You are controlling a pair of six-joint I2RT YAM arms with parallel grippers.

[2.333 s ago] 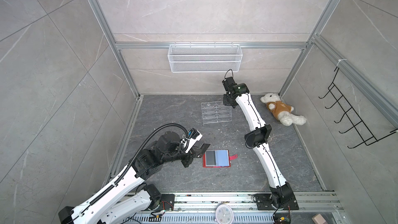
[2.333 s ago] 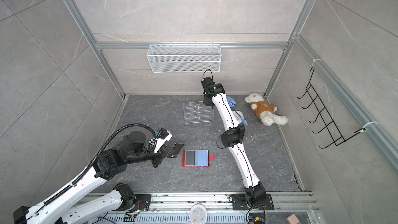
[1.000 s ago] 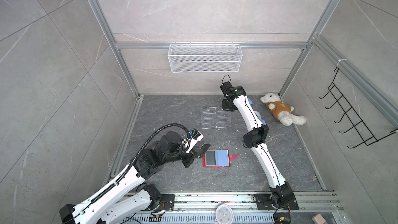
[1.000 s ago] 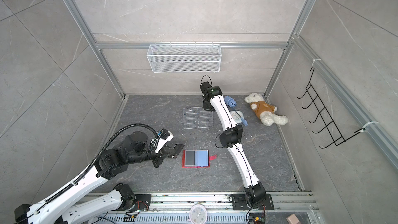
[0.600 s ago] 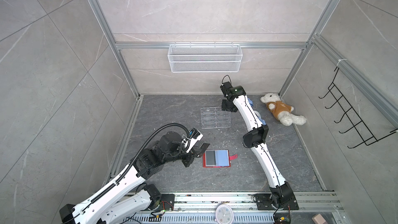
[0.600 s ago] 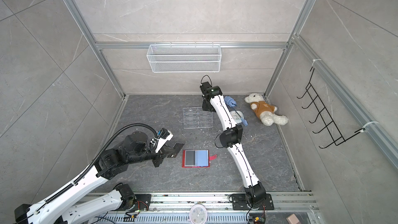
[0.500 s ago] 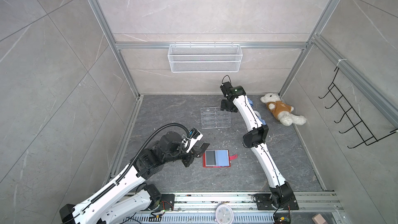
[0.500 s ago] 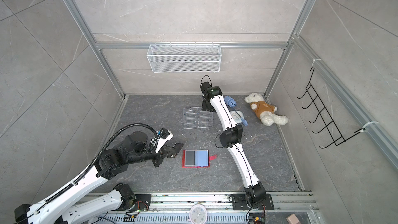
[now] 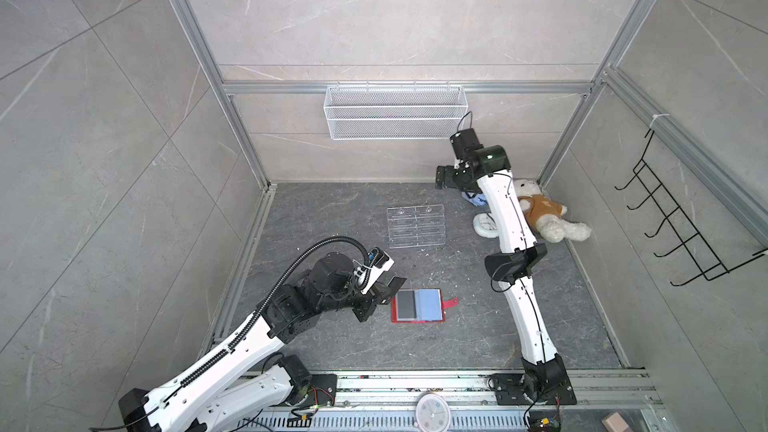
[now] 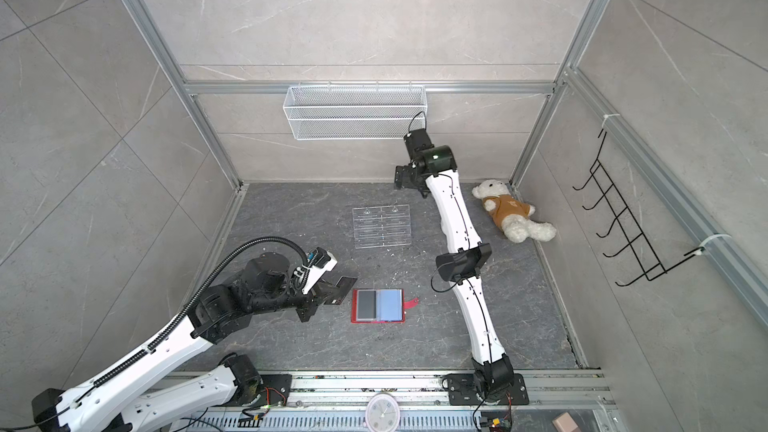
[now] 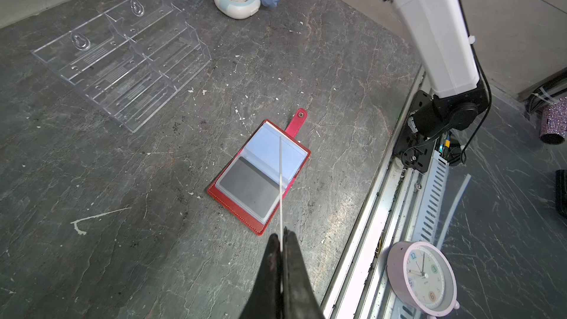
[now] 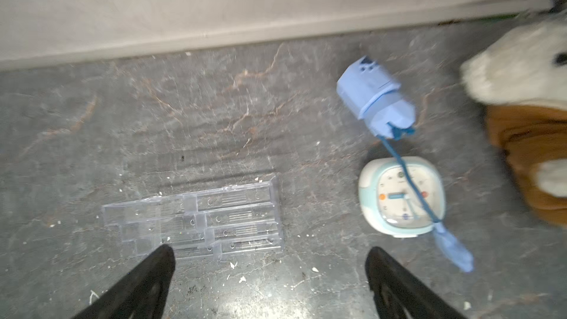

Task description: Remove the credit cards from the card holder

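Observation:
The red card holder lies open on the floor, pale blue page up and snap tab out to the right. A dark credit card sits in its left clear sleeve. My left gripper is shut on a second black credit card, held just left of the holder; the left wrist view shows it edge-on as a thin pale line. My right gripper hangs open and empty at the back wall, above the floor.
A clear acrylic tiered stand lies flat mid-floor. A small pale clock, a blue toy and a teddy bear sit back right. A wire basket hangs on the back wall. A pink clock rests by the front rail.
My right gripper has gone from nearly shut to wide open and pulled back a little toward the wall. The left arm and its card have hardly moved.

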